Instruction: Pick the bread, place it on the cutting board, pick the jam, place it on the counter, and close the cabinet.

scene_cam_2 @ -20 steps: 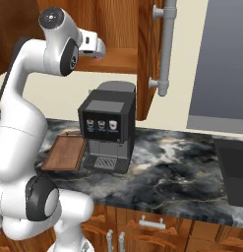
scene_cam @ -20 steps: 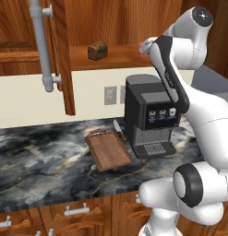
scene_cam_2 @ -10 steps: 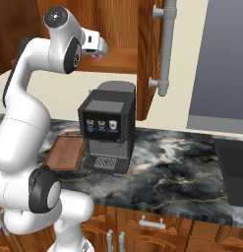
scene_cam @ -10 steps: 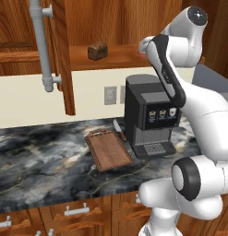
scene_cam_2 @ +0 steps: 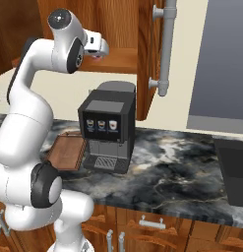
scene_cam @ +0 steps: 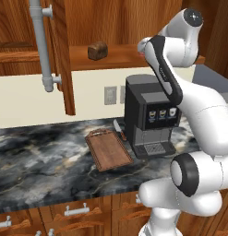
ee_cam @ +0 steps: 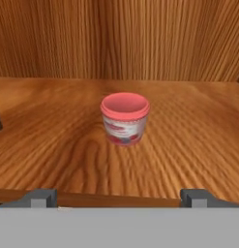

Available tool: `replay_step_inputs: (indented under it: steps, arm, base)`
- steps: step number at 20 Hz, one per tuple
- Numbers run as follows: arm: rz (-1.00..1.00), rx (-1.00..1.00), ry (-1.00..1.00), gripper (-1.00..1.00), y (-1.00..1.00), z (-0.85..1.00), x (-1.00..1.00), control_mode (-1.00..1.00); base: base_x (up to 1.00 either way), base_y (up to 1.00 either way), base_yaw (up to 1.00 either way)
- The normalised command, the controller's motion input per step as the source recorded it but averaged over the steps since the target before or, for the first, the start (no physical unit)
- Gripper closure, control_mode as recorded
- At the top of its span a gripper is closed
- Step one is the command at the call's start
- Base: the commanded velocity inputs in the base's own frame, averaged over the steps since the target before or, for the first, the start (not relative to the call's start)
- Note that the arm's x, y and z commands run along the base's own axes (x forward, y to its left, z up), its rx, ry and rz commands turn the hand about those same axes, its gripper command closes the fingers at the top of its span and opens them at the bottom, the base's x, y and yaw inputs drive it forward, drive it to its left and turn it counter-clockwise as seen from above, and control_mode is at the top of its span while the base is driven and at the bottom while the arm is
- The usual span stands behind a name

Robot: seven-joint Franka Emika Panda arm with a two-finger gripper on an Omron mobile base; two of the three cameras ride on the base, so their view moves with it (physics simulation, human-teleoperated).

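Claw [ee_cam: 119,197]: jaws spread wide, holding nothing.
Jam [ee_cam: 125,118]: upright on shelf [ee_cam: 198,140], straight ahead of claw, apart from it.
Bread [scene_cam: 98,50]: same shelf, off to claw's left.

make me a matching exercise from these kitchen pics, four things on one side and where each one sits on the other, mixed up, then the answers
Things:
1. bread
2. jam
3. cutting board
4. coffee machine

Places:
A. flat on the dark marble counter, left of the coffee machine in the left base view
B. on the wooden cabinet shelf, straight ahead of the open jaws in the hand view
C. on the cabinet shelf, near the open door's edge in the left base view
D. standing on the counter below the cabinet shelf

Pairs: 1-C, 2-B, 3-A, 4-D
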Motion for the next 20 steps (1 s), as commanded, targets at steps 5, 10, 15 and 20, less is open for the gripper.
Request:
replay_step_inputs:
  steps: [5, 10, 15, 20]
  arm:
    - [0.0, 0.0, 0.0, -1.0, 0.0, -0.09, 0.16, -1.0]
    - [0.0, 0.0, 0.0, -1.0, 0.0, -0.06, 0.23, -1.0]
    - [0.0, 0.0, 0.0, -1.0, 0.0, -0.04, 0.22, -1.0]
    - [0.0, 0.0, 0.0, -1.0, 0.0, -0.03, 0.25, -1.0]
  base:
    - [0.0, 0.0, 0.0]
    - [0.0, 0.0, 0.0]
    - [0.0, 0.0, 0.0]
    - [0.0, 0.0, 0.0]
